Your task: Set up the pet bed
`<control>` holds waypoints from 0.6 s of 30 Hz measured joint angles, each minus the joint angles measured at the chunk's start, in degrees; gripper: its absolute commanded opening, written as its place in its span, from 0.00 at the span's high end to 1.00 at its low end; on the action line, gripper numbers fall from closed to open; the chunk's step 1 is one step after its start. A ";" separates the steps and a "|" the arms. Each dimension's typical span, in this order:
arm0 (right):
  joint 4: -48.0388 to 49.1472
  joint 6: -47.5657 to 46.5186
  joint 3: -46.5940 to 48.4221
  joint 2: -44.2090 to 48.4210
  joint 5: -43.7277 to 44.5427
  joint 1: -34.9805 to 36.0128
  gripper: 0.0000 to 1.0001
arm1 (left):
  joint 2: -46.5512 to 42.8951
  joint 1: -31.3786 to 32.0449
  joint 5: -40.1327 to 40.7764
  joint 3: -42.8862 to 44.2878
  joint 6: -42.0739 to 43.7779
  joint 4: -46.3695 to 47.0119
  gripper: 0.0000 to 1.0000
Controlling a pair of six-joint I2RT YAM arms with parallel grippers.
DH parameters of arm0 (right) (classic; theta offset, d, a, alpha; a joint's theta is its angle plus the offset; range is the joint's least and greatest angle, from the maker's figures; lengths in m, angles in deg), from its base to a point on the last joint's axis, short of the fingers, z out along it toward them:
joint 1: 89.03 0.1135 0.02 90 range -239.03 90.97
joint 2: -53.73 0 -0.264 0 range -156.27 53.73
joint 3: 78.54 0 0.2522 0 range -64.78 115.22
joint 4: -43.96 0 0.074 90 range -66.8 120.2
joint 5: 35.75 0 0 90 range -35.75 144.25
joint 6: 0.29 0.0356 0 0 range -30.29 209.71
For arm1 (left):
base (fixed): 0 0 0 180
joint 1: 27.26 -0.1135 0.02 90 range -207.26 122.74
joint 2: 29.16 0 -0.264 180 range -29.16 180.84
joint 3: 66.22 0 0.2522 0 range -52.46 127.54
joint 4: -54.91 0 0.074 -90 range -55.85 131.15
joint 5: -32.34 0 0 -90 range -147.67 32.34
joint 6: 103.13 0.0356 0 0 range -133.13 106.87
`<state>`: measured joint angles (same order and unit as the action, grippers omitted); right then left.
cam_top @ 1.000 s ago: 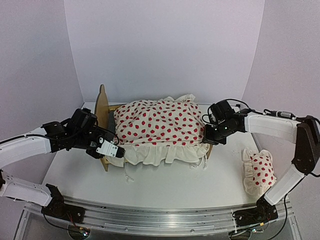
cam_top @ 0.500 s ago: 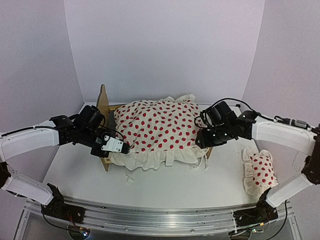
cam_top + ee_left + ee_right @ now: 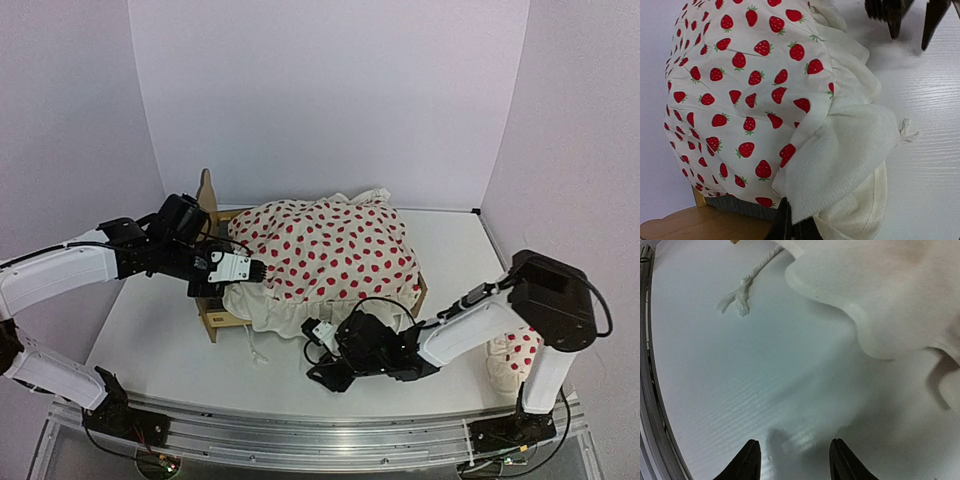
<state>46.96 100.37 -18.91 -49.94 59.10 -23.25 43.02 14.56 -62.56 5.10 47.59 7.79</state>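
Note:
The pet bed (image 3: pixel 207 198) stands at the back of the table with its plywood headboard on the left. A white duvet (image 3: pixel 325 250) with red strawberry dots lies heaped over it. My left gripper (image 3: pixel 256 270) is shut on the duvet's white ruffled edge near the headboard. In the left wrist view the fingers (image 3: pixel 786 227) pinch that edge beside the bed's grey base (image 3: pixel 732 205) and wood (image 3: pixel 675 229). My right gripper (image 3: pixel 318 372) hangs low over the table in front of the bed, open with nothing between its fingers (image 3: pixel 751 460). The duvet ruffle (image 3: pixel 880 290) lies just ahead of it.
A small red-dotted pillow (image 3: pixel 522 352) lies on the table at the right, partly behind my right arm. A white tie cord (image 3: pixel 742 292) trails from the duvet onto the table. The metal rail (image 3: pixel 320 435) runs along the near edge. White walls close in the back and sides.
My right gripper let go at the foot of the bed, opened, and swung down to the table in front of it. The left gripper moved right with the duvet edge.

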 measured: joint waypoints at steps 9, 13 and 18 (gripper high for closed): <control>26.06 5.04 11.63 -19.90 1.00 0.52 0.42 | 0.00 0.00 -0.80 3.94 -2.81 0.79 1.00; 30.82 5.68 13.38 -22.19 5.21 0.52 0.40 | 0.00 0.00 -1.00 3.94 -2.77 0.80 1.00; 32.49 3.41 11.97 -19.58 9.82 0.48 0.35 | 0.00 0.00 -1.04 3.89 -2.72 0.82 1.00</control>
<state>79.45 103.77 -6.95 -69.53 68.92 -22.77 43.02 14.55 -63.60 8.99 44.86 8.62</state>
